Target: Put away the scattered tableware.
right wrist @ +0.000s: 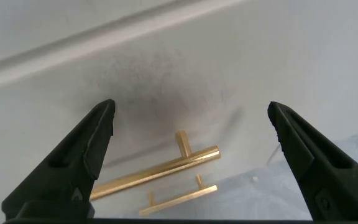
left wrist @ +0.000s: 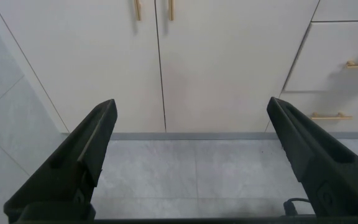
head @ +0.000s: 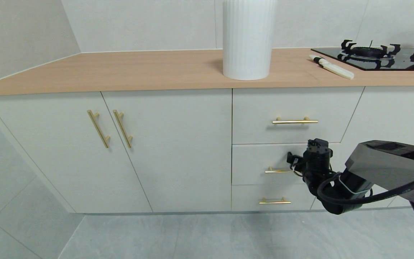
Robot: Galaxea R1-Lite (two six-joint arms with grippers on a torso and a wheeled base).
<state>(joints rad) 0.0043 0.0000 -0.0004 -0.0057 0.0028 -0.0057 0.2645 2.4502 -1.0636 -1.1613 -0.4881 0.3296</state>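
A cream-coloured, knife-like utensil (head: 331, 66) lies on the wooden countertop (head: 138, 72) beside the hob. My right gripper (head: 292, 162) is low in front of the drawer stack, at the right end of the middle drawer's gold handle (head: 278, 171). In the right wrist view that gripper (right wrist: 190, 111) is open close to the drawer front, with the handle (right wrist: 160, 171) just beyond its fingertips and nothing held. My left gripper (left wrist: 191, 106) is open and empty, hanging above the grey floor in front of the cabinet doors.
A tall white ribbed container (head: 248, 37) stands mid-counter. A black gas hob (head: 376, 55) is at the right end. Three drawers are stacked, with a top handle (head: 295, 121) and a bottom handle (head: 274, 201). A double-door cabinet (head: 110, 144) is on the left.
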